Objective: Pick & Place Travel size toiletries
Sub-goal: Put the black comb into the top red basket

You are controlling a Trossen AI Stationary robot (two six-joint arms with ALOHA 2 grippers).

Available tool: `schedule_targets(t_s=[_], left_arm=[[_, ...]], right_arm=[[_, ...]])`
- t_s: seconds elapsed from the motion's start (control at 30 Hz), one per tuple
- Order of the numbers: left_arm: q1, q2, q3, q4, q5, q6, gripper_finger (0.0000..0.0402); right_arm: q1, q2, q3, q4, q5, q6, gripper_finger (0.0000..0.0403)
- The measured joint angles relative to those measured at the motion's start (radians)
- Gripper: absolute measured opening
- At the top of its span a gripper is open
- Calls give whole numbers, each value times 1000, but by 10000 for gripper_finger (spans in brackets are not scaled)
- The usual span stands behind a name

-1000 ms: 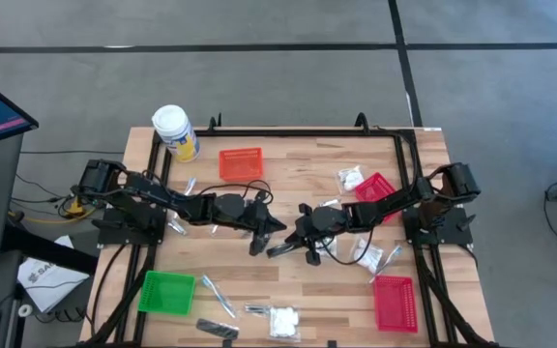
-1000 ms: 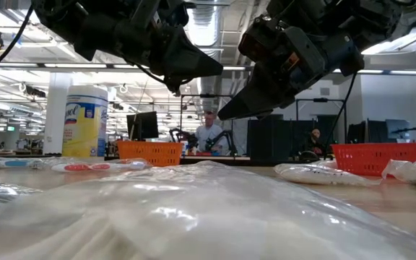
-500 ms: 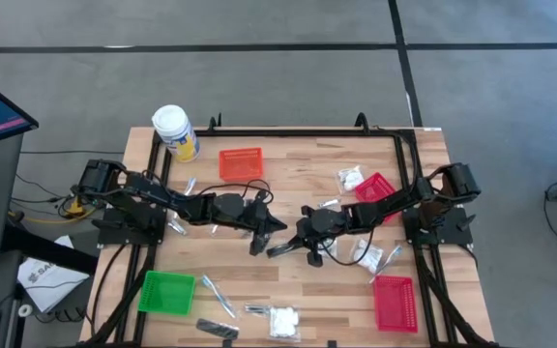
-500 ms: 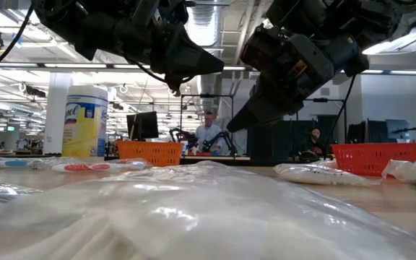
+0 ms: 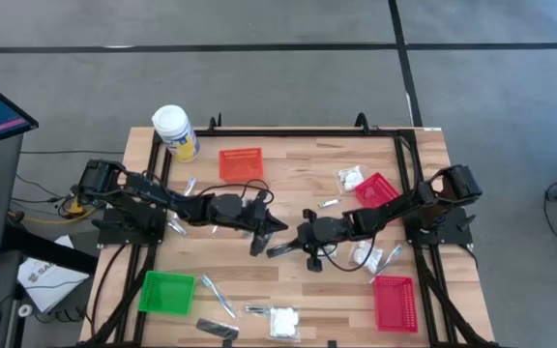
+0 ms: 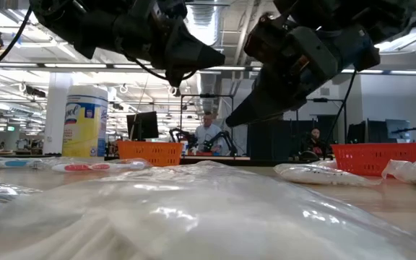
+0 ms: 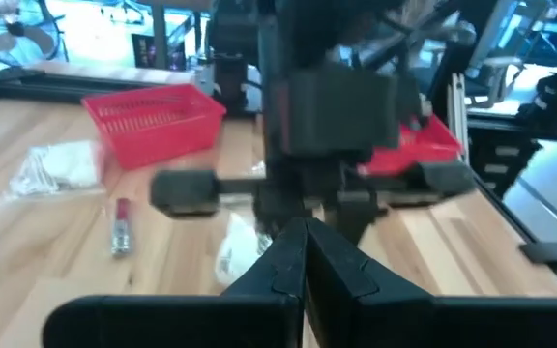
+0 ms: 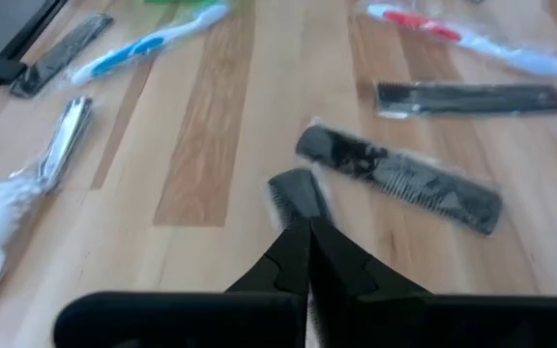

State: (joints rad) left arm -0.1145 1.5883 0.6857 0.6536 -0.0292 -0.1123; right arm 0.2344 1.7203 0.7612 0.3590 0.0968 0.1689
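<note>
Lying mid-table, two dark combs (image 8: 399,174) show plainly only from the right wrist; from above, both grippers, left (image 5: 271,228) and right (image 5: 280,250), hover mid-table, fingers pressed together, empty.

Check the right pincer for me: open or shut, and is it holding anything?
Shut and empty. In the right wrist view the right pincer has its fingers pressed together with nothing between them, above a wrapped black comb.
</note>
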Motion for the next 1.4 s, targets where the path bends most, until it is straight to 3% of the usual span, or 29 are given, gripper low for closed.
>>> schedule_targets(t_s=[0.1, 0.3, 0.4, 0.6, 0.77, 1.07, 1.4], left_arm=[[-13, 0, -18, -9, 0, 0, 3], [-37, 0, -53, -6, 0, 0, 3], [-46, 0, -63, -3, 0, 0, 3], [-58, 27, -66, 0, 26, 2, 3], [-59, 142, -16, -1, 11, 2, 3], [-47, 264, 62, -110, -131, 25, 3], [-51, 282, 65, -165, -120, 10, 3]], right_arm=[[0, 0, -37, 84, 10, -12, 0], [-42, 0, -261, 578, -64, 15, 0], [-62, 0, -306, 689, -70, 24, 0], [-44, 0, -282, 660, -124, 7, 0], [-39, 0, -258, 570, -124, 7, 0], [-24, 0, -219, 402, -130, 30, 4], [10, 0, -141, 248, -98, -6, 85]])
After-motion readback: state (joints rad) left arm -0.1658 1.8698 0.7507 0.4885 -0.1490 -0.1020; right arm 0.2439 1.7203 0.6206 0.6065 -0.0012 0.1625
